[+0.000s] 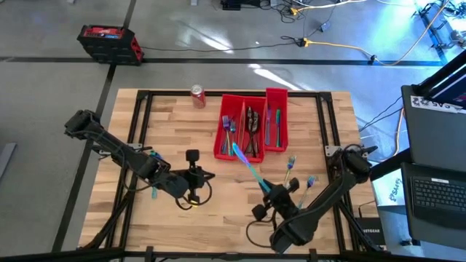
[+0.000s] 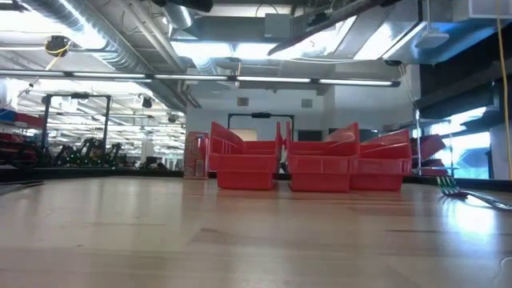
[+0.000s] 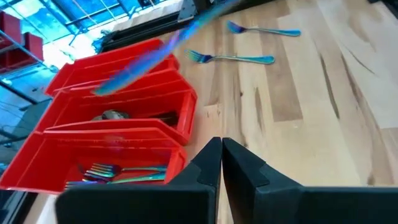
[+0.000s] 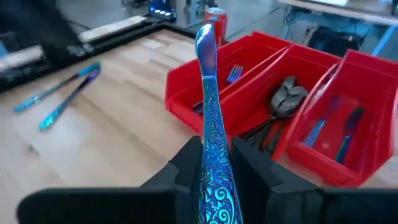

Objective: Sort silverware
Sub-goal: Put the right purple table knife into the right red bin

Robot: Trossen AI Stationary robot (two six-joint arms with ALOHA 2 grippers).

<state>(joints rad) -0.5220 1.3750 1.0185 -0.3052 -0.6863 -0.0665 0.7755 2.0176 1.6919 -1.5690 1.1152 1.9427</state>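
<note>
One knife (image 4: 211, 137) | clamped in right gripper (image 4: 214, 180) | near red bins (image 4: 311, 93)

Two dark jointed arms, blocky black fingers (image 3: 239, 163)

An iridescent blue knife (image 4: 209, 124) points toward the red bins (image 1: 251, 125) holding sorted forks (image 1: 227, 125), dark spoons (image 1: 253, 124) and knives (image 1: 273, 124); two forks (image 1: 298, 173) lie loose on the tabletop.

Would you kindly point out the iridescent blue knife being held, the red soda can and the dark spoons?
Iridescent blue knife (image 4: 208, 93): right wrist view, blade.
Red soda can (image 1: 197, 95): high view, side.
Dark spoons (image 4: 285, 96): right wrist view, bowls.
</note>
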